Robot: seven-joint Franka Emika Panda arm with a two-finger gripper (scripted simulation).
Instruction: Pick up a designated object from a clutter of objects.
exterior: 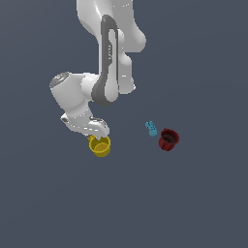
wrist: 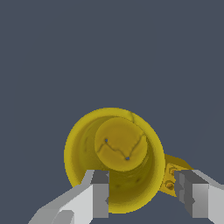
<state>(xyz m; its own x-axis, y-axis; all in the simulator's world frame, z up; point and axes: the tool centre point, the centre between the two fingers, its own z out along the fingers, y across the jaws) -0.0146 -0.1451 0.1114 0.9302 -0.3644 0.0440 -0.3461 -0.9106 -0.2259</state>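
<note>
Bright yellow cup (wrist: 114, 159), tapered, thick-rimmed, upright, spread claw (wrist: 144, 199) straddling its wall

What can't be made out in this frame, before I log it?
- Contact: in the wrist view the gripper straddles the yellow cup's wall, one finger over its mouth; touching or not is unclear.
- Small yellow block: partly hidden behind the cup and the other finger in the wrist view; only partly visible in the exterior view.
- Cyan piece: too small in the exterior view to tell its shape.
- Dark red cup: absent from the wrist view.
</note>
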